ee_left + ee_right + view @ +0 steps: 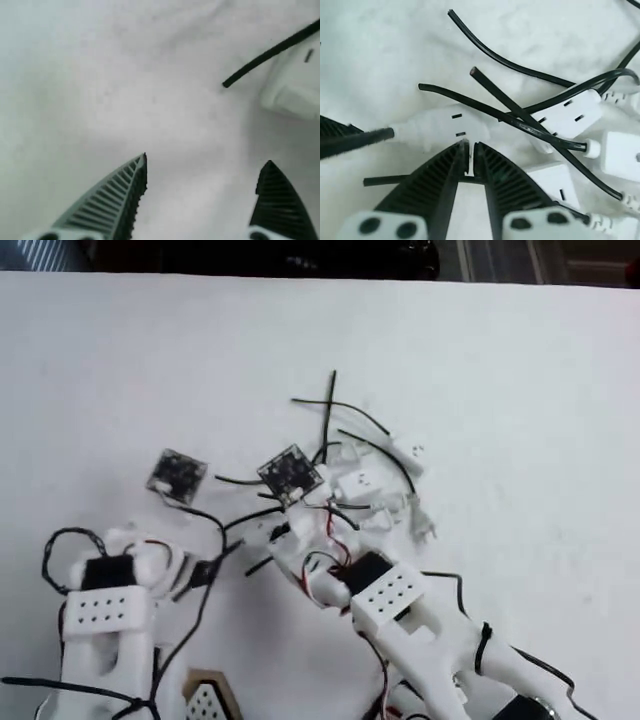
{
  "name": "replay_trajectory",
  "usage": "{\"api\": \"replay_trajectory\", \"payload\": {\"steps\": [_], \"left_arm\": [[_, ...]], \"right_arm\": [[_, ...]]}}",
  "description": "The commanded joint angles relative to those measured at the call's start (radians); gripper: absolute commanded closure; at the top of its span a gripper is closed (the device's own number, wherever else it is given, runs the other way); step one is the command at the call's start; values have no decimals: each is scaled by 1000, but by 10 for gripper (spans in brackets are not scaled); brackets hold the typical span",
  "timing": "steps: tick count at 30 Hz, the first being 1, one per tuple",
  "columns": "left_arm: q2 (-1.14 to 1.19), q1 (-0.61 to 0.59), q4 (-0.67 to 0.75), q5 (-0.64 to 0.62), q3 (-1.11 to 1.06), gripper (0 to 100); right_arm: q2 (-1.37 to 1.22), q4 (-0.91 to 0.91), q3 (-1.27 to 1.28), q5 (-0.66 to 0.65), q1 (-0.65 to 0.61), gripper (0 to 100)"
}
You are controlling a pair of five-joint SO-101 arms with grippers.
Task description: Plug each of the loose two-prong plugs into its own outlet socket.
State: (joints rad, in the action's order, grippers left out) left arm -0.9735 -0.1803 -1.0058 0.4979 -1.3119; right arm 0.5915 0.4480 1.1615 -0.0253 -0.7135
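A heap of white two-prong plugs and outlet sockets [365, 485] with short black cords lies mid-table. My right gripper [290, 540] is at its near-left edge. In the right wrist view the right gripper [470, 148] is shut, its tips touching a white slotted socket [442, 127]; a thin black cord [385, 180] runs beneath the fingers. Another slotted socket [567, 112] lies beyond, crossed by cords. My left gripper [206, 172] is open over bare table, with a white plug body [295, 85] and its black cord [270, 52] off to one side.
Two small black circuit boards [178, 476] [291, 475] are my wrist cameras, mounted on the arms. Loose black wires [205, 570] trail between the arms. A tan hexagonal piece [208, 698] sits at the near edge. The table's far half [320, 330] is open white surface.
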Motion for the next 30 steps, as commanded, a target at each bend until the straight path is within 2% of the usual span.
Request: {"api": "replay_trajectory", "payload": {"steps": [1,5,12,15,21,26,30], "left_arm": [[-19,107,54,-8,2,657],[-18,128,118,-9,2,657],[-18,166,143,-9,2,657],[-18,213,146,-9,-9,657],[-18,286,150,-12,-20,657],[-16,292,216,-74,-20,657],[-15,354,213,-78,-20,659]], "right_arm": [[-51,-1,-6,-15,10,981],[-113,64,-32,-152,54,981],[-48,326,-204,-164,163,978],[-1,308,-218,-152,199,978],[58,185,-215,66,266,978],[58,147,-212,92,271,978],[58,147,-212,92,271,978]]}}
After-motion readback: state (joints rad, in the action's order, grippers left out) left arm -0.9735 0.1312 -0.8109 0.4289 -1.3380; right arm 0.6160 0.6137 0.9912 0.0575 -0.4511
